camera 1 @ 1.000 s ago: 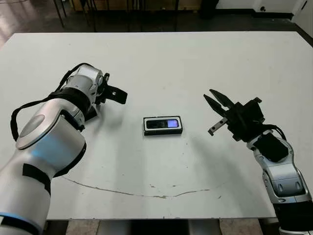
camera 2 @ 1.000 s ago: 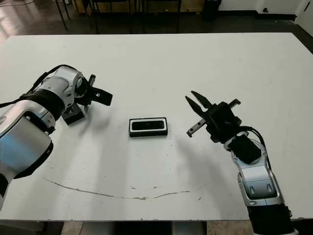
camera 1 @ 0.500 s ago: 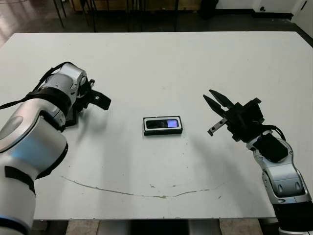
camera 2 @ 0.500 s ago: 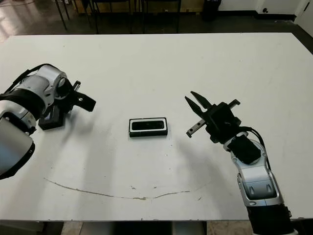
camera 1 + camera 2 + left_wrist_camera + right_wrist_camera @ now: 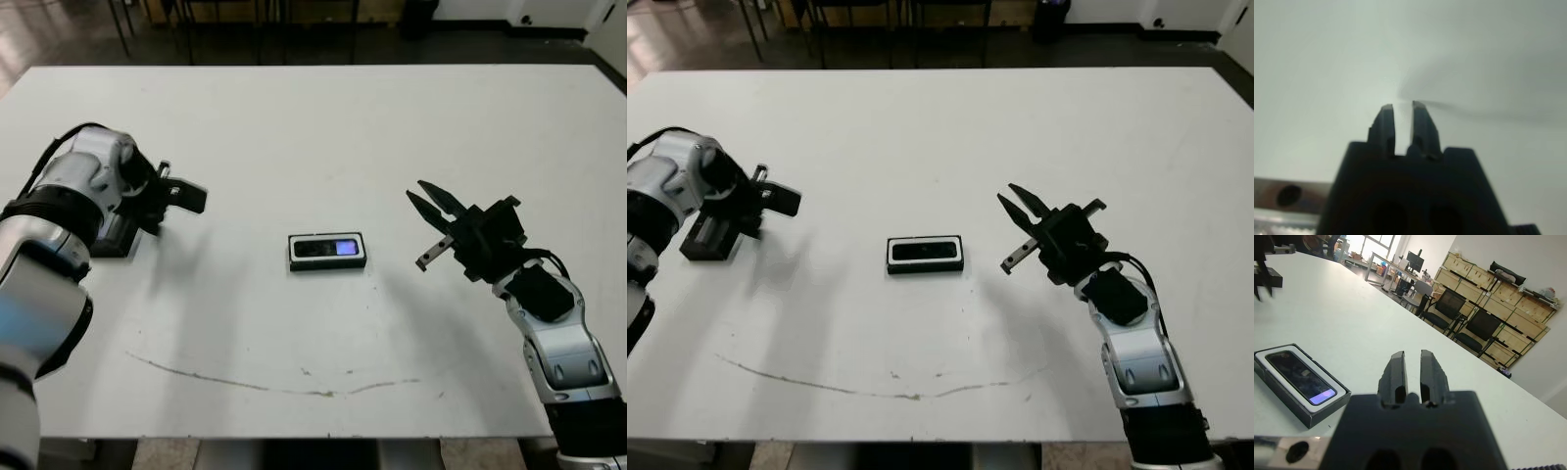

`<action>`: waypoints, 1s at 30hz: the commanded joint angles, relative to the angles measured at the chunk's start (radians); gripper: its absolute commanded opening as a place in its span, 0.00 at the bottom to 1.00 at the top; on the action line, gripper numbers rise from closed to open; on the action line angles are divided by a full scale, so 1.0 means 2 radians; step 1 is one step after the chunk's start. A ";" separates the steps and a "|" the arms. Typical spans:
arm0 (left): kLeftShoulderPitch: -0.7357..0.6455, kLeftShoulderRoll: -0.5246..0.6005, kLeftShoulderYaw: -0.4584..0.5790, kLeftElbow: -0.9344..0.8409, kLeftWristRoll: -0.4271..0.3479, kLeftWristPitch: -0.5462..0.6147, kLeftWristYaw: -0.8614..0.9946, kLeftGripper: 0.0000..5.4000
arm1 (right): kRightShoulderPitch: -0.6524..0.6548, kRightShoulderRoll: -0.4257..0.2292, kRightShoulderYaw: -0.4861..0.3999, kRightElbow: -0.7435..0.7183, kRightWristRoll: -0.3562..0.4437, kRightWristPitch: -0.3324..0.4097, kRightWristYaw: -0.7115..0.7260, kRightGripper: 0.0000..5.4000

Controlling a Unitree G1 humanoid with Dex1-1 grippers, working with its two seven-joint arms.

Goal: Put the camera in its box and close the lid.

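Observation:
The box (image 5: 327, 252) lies open in the middle of the table, a shallow black tray with white lining. The camera (image 5: 326, 248) lies flat inside it, with its bluish screen at the end nearer my right arm. The right wrist view shows the box (image 5: 1327, 412) and camera (image 5: 1300, 374) too. My left gripper (image 5: 191, 197) hovers far left of the box, fingers together, holding nothing. In its wrist view, the left gripper (image 5: 1402, 105) has only bare table ahead. My right gripper (image 5: 417, 190) hangs right of the box, shut and empty. The lid lies on the table beside my left gripper.
The white table (image 5: 323, 117) stretches wide behind the box. A thin brown curved mark (image 5: 274, 384) runs along the near part. Chairs (image 5: 1449, 308) and shelves stand beyond the table in the right wrist view.
My left arm has swung to the left, carrying its gripper away from the box. The right arm, the box and the camera have stayed put.

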 commanded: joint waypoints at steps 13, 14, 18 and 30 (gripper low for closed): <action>0.322 -0.084 0.335 -0.574 -0.236 0.329 0.331 0.00 | -0.009 -0.007 -0.001 0.027 0.001 -0.013 0.009 0.00; 0.338 -0.087 0.347 -0.596 -0.236 0.349 0.353 0.02 | -0.011 -0.006 -0.002 0.031 0.004 -0.015 0.011 0.00; 0.388 -0.090 0.402 -0.635 -0.261 0.420 0.401 0.15 | -0.013 -0.009 0.001 0.031 -0.001 -0.010 0.012 0.00; 0.454 -0.087 0.430 -0.608 -0.297 0.440 0.454 0.69 | -0.023 -0.010 0.011 0.050 -0.015 -0.025 0.015 0.00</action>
